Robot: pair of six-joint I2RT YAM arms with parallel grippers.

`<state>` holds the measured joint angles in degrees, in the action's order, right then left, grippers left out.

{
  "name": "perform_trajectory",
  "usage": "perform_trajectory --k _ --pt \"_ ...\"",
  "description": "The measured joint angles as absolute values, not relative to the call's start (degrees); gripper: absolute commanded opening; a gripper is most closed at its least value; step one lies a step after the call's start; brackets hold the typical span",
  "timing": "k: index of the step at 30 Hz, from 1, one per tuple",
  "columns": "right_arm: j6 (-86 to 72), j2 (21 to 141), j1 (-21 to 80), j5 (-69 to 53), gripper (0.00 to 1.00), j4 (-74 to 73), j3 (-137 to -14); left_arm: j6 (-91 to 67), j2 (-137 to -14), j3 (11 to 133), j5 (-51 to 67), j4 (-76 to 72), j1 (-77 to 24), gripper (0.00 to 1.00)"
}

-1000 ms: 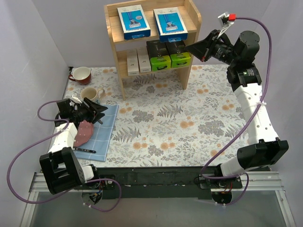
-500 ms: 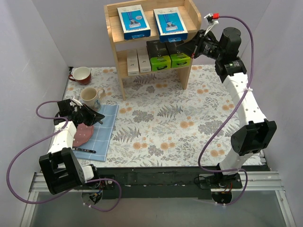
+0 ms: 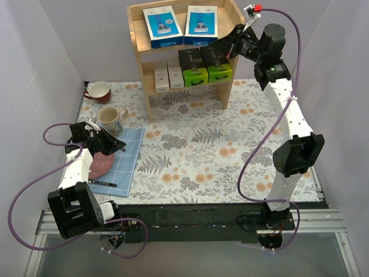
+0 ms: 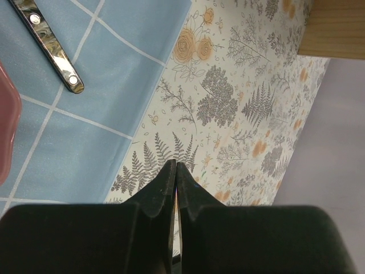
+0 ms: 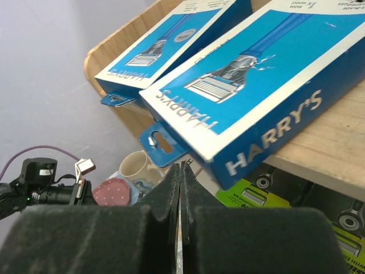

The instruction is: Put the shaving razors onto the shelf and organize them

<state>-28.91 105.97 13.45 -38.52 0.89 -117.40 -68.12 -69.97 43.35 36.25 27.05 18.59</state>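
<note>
The wooden shelf stands at the back of the table. Two blue razor packs lie side by side on its top. On the lower tier two slim white boxes stand left of two black boxes with green ends. My right gripper is shut with nothing in it. In the right wrist view it sits just under the front edge of the right blue pack, beside its hang tab. My left gripper is shut and empty over the cloth's edge.
A blue checked cloth lies front left with a pink plate and a dark-handled knife on it. A cream mug and a red cup stand behind it. Grey walls close in both sides.
My right arm has swung left to the shelf's top front edge, and the right blue pack has shifted back and left. The left gripper has shut.
</note>
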Motion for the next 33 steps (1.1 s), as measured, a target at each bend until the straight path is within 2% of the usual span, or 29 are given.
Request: perform_trajectory --k 9,33 --pt "-28.8 110.8 13.6 -35.9 0.01 1.0 -121.8 -67.3 -70.0 43.4 35.5 28.1 18.8 0.00" --pt "-27.0 110.9 11.6 -32.7 0.01 1.0 -123.2 -67.6 -70.0 43.4 35.4 28.2 19.1 0.00"
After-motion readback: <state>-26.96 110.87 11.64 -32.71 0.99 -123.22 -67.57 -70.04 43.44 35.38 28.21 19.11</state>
